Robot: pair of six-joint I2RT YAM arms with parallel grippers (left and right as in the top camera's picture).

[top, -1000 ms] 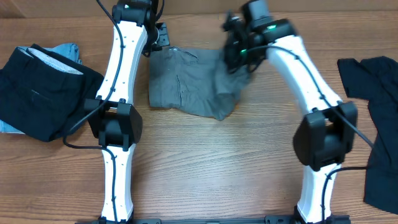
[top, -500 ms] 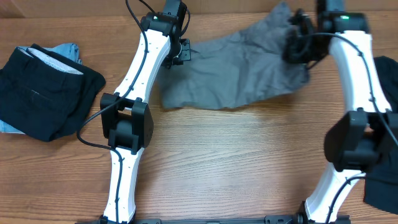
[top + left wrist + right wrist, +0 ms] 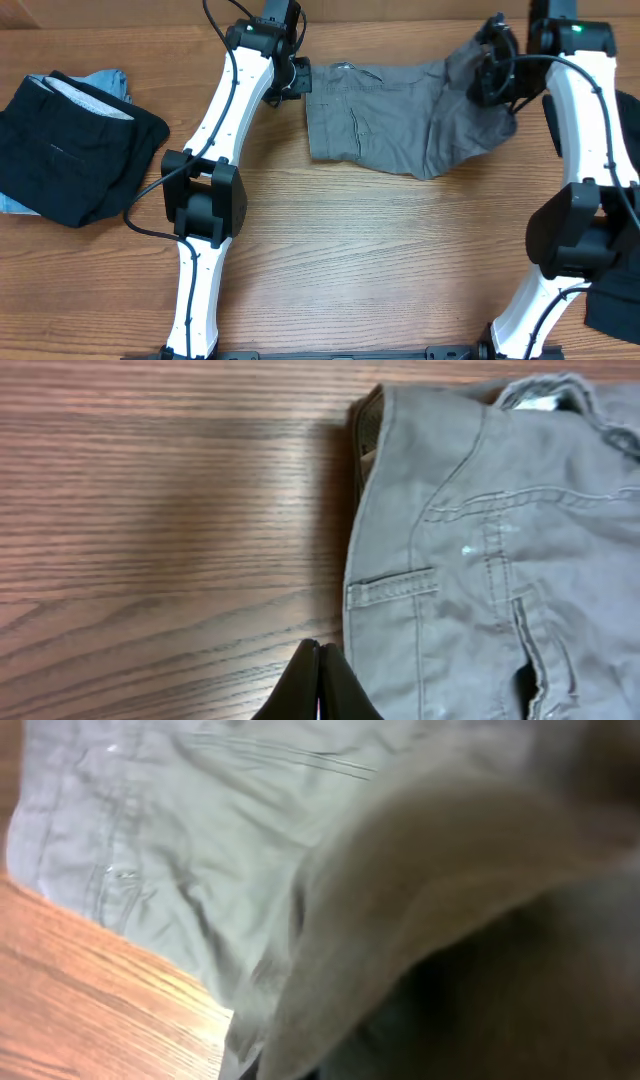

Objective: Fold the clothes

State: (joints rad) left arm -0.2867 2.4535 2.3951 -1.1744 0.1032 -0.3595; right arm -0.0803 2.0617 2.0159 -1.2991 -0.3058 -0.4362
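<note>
The medium-grey garment (image 3: 380, 115) lies spread across the far middle of the table, waistband end to the left. My left gripper (image 3: 302, 80) is shut and empty, its tips above bare wood just beside the garment's left edge, as the left wrist view (image 3: 320, 652) shows. That view also shows the grey garment (image 3: 500, 560) with a belt loop, seams and a small white label at the top. My right gripper (image 3: 492, 75) is shut on the garment's right end and holds it raised. Grey fabric (image 3: 200, 820) fills the right wrist view and hides the fingers.
A pile of black clothes (image 3: 70, 150) lies at the left edge, with a light-blue garment (image 3: 108, 80) under it. Another black garment (image 3: 610, 130) lies at the right edge, partly behind my right arm.
My right gripper has swung right with the grey garment, pulling it out flat and dragging it rightward. My left gripper also moved right and now sits at the garment's left edge.
</note>
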